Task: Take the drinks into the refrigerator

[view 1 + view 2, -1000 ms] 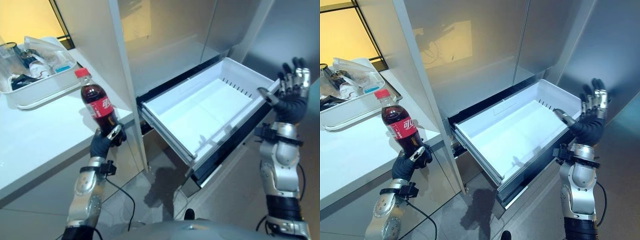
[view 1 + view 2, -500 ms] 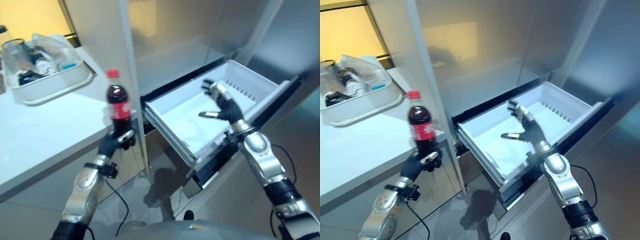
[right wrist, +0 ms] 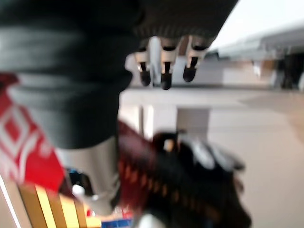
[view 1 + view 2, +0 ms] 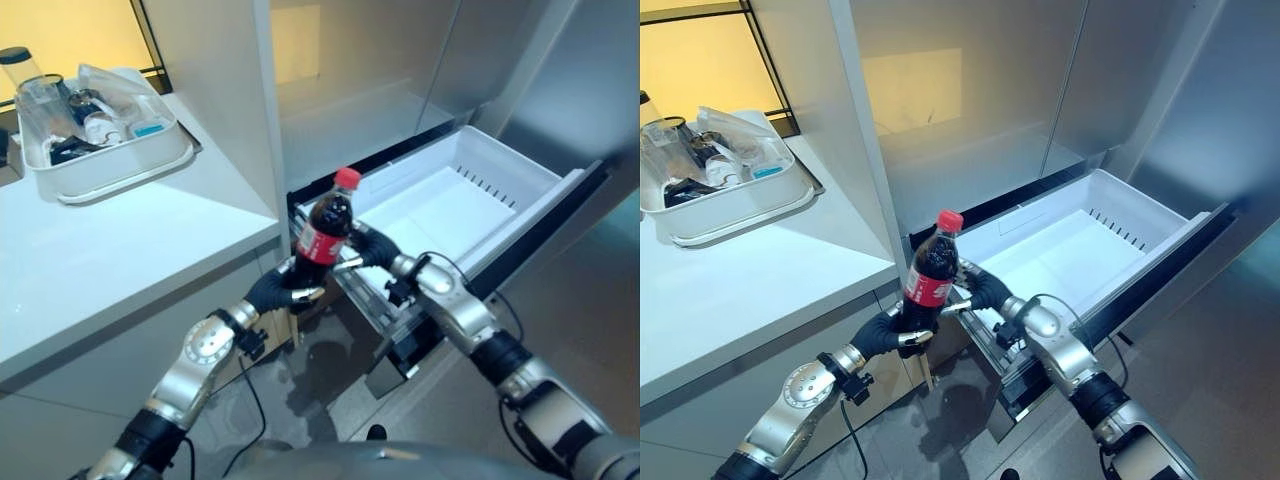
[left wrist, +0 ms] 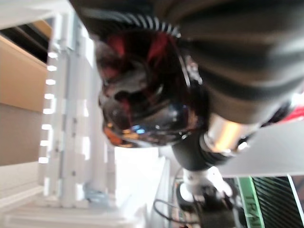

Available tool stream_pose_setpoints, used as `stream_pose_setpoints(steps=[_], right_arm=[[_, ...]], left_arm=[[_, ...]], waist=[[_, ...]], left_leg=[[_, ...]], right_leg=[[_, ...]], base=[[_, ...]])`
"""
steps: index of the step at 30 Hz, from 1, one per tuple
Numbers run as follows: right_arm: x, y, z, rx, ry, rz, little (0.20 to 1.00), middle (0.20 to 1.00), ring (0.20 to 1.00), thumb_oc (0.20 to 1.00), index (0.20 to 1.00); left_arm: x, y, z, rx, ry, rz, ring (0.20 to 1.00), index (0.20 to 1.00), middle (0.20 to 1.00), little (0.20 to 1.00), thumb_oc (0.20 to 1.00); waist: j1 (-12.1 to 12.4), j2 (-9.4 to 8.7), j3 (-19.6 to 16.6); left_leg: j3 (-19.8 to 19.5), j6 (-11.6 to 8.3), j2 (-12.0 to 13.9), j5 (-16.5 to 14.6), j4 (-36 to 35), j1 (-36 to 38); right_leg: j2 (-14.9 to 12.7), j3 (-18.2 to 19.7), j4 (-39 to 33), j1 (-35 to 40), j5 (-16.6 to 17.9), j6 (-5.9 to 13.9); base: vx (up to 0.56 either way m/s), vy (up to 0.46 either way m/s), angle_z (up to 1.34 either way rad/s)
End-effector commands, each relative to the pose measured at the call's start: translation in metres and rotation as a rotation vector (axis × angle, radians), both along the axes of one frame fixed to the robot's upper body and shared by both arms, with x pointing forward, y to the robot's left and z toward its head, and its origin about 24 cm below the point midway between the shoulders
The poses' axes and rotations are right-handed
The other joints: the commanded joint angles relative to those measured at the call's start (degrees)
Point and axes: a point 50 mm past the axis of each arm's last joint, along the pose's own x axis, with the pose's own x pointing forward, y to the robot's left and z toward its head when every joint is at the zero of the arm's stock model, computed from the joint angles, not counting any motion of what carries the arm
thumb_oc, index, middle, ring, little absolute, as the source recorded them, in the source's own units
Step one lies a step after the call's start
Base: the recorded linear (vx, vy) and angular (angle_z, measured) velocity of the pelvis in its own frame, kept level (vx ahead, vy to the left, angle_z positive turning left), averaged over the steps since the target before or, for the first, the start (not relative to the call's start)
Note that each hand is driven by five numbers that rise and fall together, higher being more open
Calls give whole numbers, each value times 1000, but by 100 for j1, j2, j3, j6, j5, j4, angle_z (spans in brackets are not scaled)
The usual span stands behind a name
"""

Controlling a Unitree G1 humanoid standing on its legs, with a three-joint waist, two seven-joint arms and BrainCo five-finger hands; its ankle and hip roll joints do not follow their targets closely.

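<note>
On the desk (image 4: pixel 120 250), well to the left of the fingers — a white tray (image 4: pixel 110 170) of clutter. Left hand (image 4: pixel 885 333): fingers curled round the base of a cola bottle (image 4: pixel 925 275), red cap up, held upright. Right hand (image 4: pixel 980 290): just right of the bottle, fingers against its side — whether they clasp it, cannot tell. Beyond the right hand, the white refrigerator drawer (image 4: pixel 1080 235), pulled out.

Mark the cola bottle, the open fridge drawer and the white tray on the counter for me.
cola bottle (image 4: pixel 925 288): right eye view, on its red label.
fridge drawer (image 4: pixel 1102 192): right eye view, on its white back wall.
white tray (image 4: pixel 120 172): left eye view, on its near side wall.
</note>
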Motion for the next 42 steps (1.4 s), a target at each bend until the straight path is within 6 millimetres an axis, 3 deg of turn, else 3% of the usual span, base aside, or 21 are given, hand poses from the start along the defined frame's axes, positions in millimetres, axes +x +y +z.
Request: stream_pose_setpoints(steps=[1, 10, 11, 12, 13, 22, 23, 24, 29, 33, 35, 37, 40, 42], right_arm=[[14, 29, 41, 103, -114, 85, 1000, 1000, 1000, 1000, 1000], [18, 70, 46, 137, -103, 92, 1000, 1000, 1000, 1000, 1000], [18, 72, 46, 141, -103, 82, 664, 664, 664, 664, 664], [19, 74, 48, 142, -112, 71, 379, 379, 379, 379, 379], [19, 74, 47, 148, -112, 55, 200, 200, 200, 200, 200], [20, 56, 37, 171, -90, -55, 200, 200, 200, 200, 200], [22, 47, 37, 173, -96, -92, 200, 200, 200, 200, 200], [22, 42, 36, 173, -96, -112, 200, 200, 200, 200, 200], [26, 12, 45, 181, -160, -221, 200, 200, 200, 200, 200], [27, -38, 65, 212, -282, -390, 200, 200, 200, 200, 200], [26, -48, 68, 217, -300, -425, 200, 200, 200, 200, 200], [25, -76, 81, 234, -369, -526, 200, 200, 200, 200, 200], [21, -103, 95, 264, -431, -627, 200, 200, 200, 200, 200], [20, -108, 97, 272, -444, -644, 200, 200, 200, 200, 200]], left_arm=[[21, -30, 48, -79, -261, -114, 200, 200, 200, 200, 200], [25, -50, 32, -13, -224, -152, 200, 200, 200, 200, 200], [26, -52, 33, -4, -231, -153, 200, 200, 200, 200, 200], [26, -53, 33, 0, -233, -157, 200, 200, 200, 200, 200], [27, -53, 35, -2, -241, -155, 200, 200, 200, 200, 200], [22, -46, 21, -18, -175, -104, 200, 200, 200, 200, 200], [19, -39, 12, -28, -130, -55, 715, 715, 715, 715, 715], [18, -35, 8, -40, -108, -26, 1000, 1000, 1000, 1000, 1000], [8, -13, -6, -57, -41, 91, 1000, 1000, 1000, 1000, 1000], [-5, 13, -19, -91, 28, 226, 1000, 1000, 1000, 1000, 1000], [-9, 16, -22, -95, 41, 240, 1000, 1000, 1000, 1000, 1000], [-15, 29, -27, -92, 60, 305, 1000, 1000, 1000, 1000, 1000], [-20, 41, -31, -92, 79, 370, 1000, 1000, 1000, 1000, 1000], [-21, 44, -32, -87, 84, 378, 1000, 1000, 1000, 1000, 1000]], waist=[[96, -53, -128], [145, -27, -156], [148, -26, -158], [148, -21, -160], [148, -19, -159], [159, -48, -137], [178, -63, -126], [187, -68, -128], [228, -96, -103], [257, -109, -89], [263, -105, -92], [268, -107, -89], [269, -107, -94], [276, -107, -92]], left_leg=[[-263, 91, -102, -204, 3, -143], [-270, 94, -94, -223, 3, -108], [-265, 94, -93, -221, 3, -104], [-262, 93, -92, -222, 3, -104], [-261, 92, -90, -222, 3, -105], [-276, 106, -88, -220, 3, -152], [-287, 110, -93, -216, 3, -163], [-292, 111, -93, -213, 3, -171], [-306, 123, -100, -208, 3, -194], [-320, 143, -114, -203, 3, -212], [-322, 145, -112, -200, 3, -214], [-332, 151, -119, -200, 3, -230], [-331, 156, -127, -199, 3, -242], [-332, 157, -126, -200, 3, -246]], right_leg=[[-423, -543, 279, 374, -364, 523], [-407, -549, 258, 423, -382, 514], [-401, -548, 254, 427, -383, 514], [-398, -543, 248, 429, -383, 515], [-397, -535, 245, 429, -381, 515], [-403, -550, 246, 395, -367, 529], [-404, -553, 241, 391, -356, 528], [-405, -561, 235, 388, -349, 527], [-404, -568, 220, 380, -338, 529], [-401, -578, 192, 378, -325, 534], [-405, -584, 193, 376, -325, 536], [-413, -591, 181, 377, -319, 540], [-417, -599, 176, 376, -319, 543], [-419, -592, 173, 374, -319, 544]], base=[[0, 0, 0], [4, -1, 0], [0, 0, 0], [0, 0, 0], [0, 0, 0], [0, 0, 0], [0, 0, 0], [0, 0, 0], [0, 0, 0], [0, 1, 4], [0, 4, 6], [4, 2, 6], [2, 1, 5], [0, 0, 0]])
